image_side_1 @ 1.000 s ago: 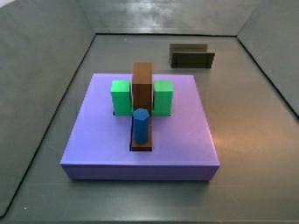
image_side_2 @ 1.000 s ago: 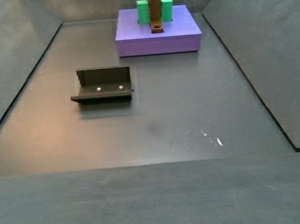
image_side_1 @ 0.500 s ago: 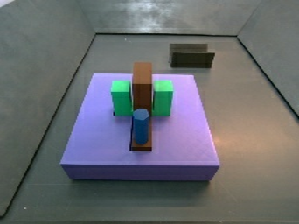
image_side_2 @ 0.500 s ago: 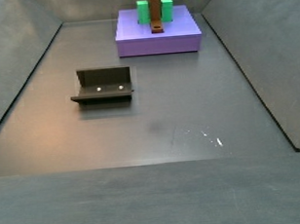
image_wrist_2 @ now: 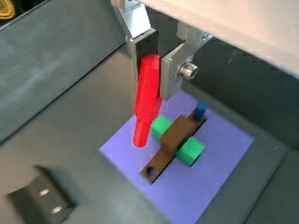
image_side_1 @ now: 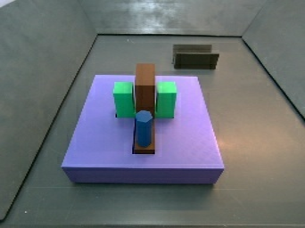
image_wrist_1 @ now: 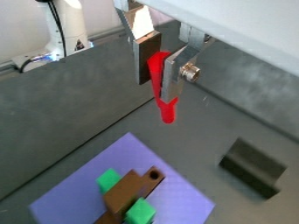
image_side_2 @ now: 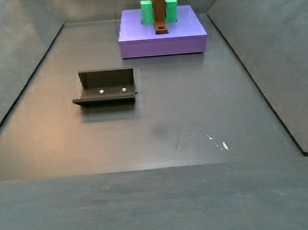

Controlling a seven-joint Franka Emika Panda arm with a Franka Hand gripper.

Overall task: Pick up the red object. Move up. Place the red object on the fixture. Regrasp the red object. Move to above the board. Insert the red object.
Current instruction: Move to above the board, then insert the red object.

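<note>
Gripper closed on red object, high above board. You see no change in side views: board, fixture stay unmoved.

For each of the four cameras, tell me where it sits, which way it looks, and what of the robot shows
Wrist view: on the wrist, looking down past the gripper holding the red object; board and fixture below.
Wrist view: same, other side; gripper.
Side view: beside the board, facing the fixture; no robot.
Side view: facing the fixture, board behind; no robot.
All share board and fixture.
</note>
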